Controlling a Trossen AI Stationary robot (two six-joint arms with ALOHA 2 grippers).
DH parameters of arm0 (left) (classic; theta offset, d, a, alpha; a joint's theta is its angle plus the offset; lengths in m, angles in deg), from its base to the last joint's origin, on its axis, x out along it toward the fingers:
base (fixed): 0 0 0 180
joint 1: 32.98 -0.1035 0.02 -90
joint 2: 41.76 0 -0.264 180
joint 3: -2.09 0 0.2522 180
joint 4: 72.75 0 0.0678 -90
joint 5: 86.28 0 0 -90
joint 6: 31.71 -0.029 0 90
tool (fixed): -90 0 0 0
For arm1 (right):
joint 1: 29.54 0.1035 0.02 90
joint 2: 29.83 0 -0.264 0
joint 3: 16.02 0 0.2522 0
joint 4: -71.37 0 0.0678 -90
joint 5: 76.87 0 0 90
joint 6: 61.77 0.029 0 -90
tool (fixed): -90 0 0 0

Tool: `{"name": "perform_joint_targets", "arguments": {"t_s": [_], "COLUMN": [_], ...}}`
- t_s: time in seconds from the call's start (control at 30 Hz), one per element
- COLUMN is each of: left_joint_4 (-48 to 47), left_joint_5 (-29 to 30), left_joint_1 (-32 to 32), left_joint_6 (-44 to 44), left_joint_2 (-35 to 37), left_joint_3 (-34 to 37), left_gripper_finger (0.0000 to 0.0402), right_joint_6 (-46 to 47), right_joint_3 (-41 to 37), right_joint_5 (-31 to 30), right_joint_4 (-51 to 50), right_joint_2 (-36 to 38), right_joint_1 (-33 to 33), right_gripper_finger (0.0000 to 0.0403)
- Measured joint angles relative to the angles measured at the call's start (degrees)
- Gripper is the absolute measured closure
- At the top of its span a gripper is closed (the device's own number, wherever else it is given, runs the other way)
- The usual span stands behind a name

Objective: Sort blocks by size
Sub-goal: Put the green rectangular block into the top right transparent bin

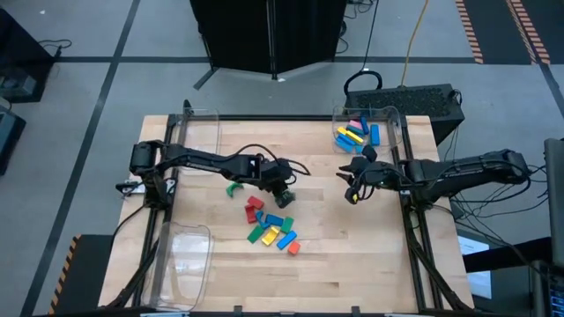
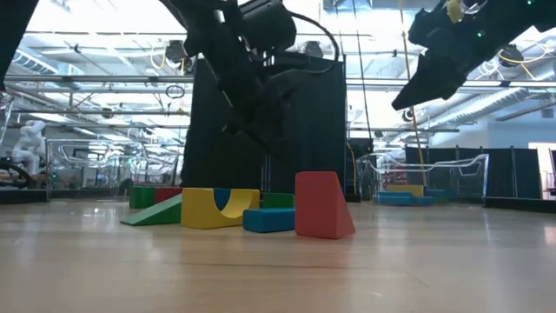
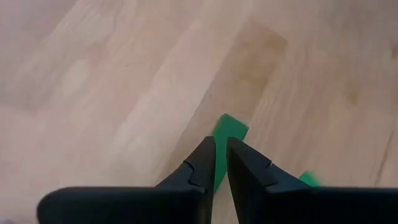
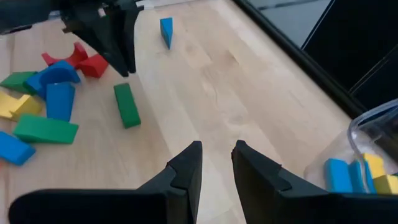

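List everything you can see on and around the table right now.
table: one, light wood, centre of the floor
clear bins: three, at the far-left, far-right and near-left corners
loose blocks: about ten; red, blue, green, yellow; piled mid-table
green block: one, alone, left of the pile
binned blocks: several; blue, yellow, pink, green; in the far-right bin
left gripper: dark, fingers close together, above the pile's far edge
right gripper: dark, slightly open, empty, right of the pile

Right claw (image 4: 217,163) hovers empty over bare wood, green block (image 4: 127,106) beyond.
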Motion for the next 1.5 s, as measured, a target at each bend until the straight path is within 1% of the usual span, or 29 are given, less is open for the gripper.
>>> {"name": "perform_joint_targets", "arguments": {"t_s": [0.1,0.17,0.23,0.4,0.47,0.57,0.67,0.93,1.03,1.13,1.37,1.43,1.5], "left_joint_4": [-1.2,-1.1,-0.6,-0.7,0.5,0.0,0.6,1.3,1.5,1.9,3.0,3.2,3.2], "left_joint_5": [0.0,-0.2,0.2,1.6,1.7,1.7,0.9,-0.2,-1.1,-1.4,-0.7,-0.6,-0.7], "left_joint_1": [0.6,1.5,2.3,3.2,3.3,3.2,3.1,2.9,2.7,2.7,2.3,2.4,2.3], "left_joint_6": [-12.8,-18.6,-21.8,-26.2,-27.1,-26.9,-27.6,-28.4,-28.2,-28.2,-27.8,-27.0,-26.7], "left_joint_2": [0.0,0.0,0.0,-0.9,-1.7,-2.5,-4.0,-8.6,-8.9,-9.0,-8.9,-8.9,-8.9], "left_joint_3": [-0.1,-0.1,-0.1,0.2,0.4,0.5,0.4,0.5,0.4,0.4,0.4,0.4,0.4], "left_gripper_finger": [0.0344,0.0316,0.0278,0.0165,0.0126,0.0089,0.0079,0.0078,0.0097,0.0140,0.0280,0.0307,0.0316], "right_joint_6": [-0.5,-1.5,-2.3,-3.3,-3.1,-3.0,-2.9,-2.9,-2.9,-2.9,-1.3,-1.3,-2.5], "right_joint_3": [-0.2,-0.2,-0.2,-0.2,-0.2,-0.2,-0.2,-0.2,-0.2,-0.2,-0.2,-0.2,-0.2], "right_joint_5": [-2.0,-2.3,-2.3,-2.2,-2.2,-2.1,-2.1,-2.3,-2.3,-2.3,-2.2,-2.2,-2.1], "right_joint_4": [1.8,3.2,4.5,5.3,5.1,5.2,5.5,6.0,6.1,6.3,6.3,6.3,5.8], "right_joint_2": [-0.3,-0.4,-0.4,-0.4,-0.4,-0.4,-0.4,-0.4,-0.4,-0.4,-0.8,-1.7,-3.1], "right_joint_1": [0.9,1.3,1.8,3.4,4.1,5.3,6.1,6.7,6.7,6.7,7.3,8.0,9.0], "right_gripper_finger": [0.0321,0.0321,0.0321,0.0321,0.0321,0.0321,0.0321,0.0321,0.0321,0.0321,0.0321,0.0321,0.0321]}}
